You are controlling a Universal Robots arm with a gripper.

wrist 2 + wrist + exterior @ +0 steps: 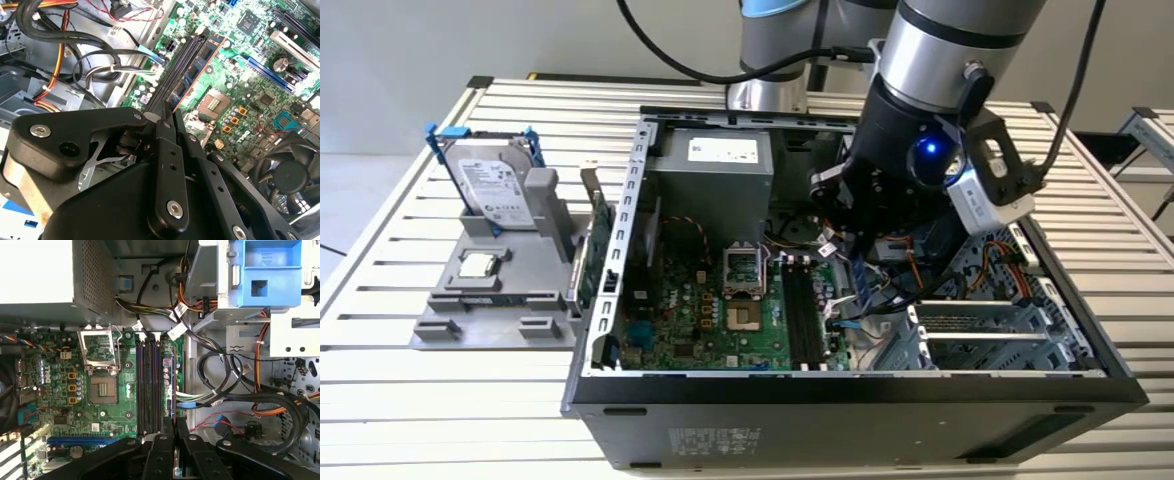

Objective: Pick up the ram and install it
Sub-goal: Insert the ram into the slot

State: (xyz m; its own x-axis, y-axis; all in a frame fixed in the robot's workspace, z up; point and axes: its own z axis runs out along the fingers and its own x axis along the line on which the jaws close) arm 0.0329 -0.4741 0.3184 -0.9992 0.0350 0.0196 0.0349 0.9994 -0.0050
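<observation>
Second wrist view has the jaws (167,117) closed narrow on the ram (200,67), a dark bluish stick held in the air near the memory slots (171,385) on the motherboard (100,405), beside the empty processor socket (212,104). Around them stands the open computer case (854,385) on the table (400,390).

no print can be read. in the exterior view a white label (723,150) sits on the grey power supply (707,185), another label (498,187) covers the hard drive (491,180) in its stand, and a pale sticker (718,441) sits on the computer case (854,420) front wall; the lettering on all three is too small to make out.
</observation>
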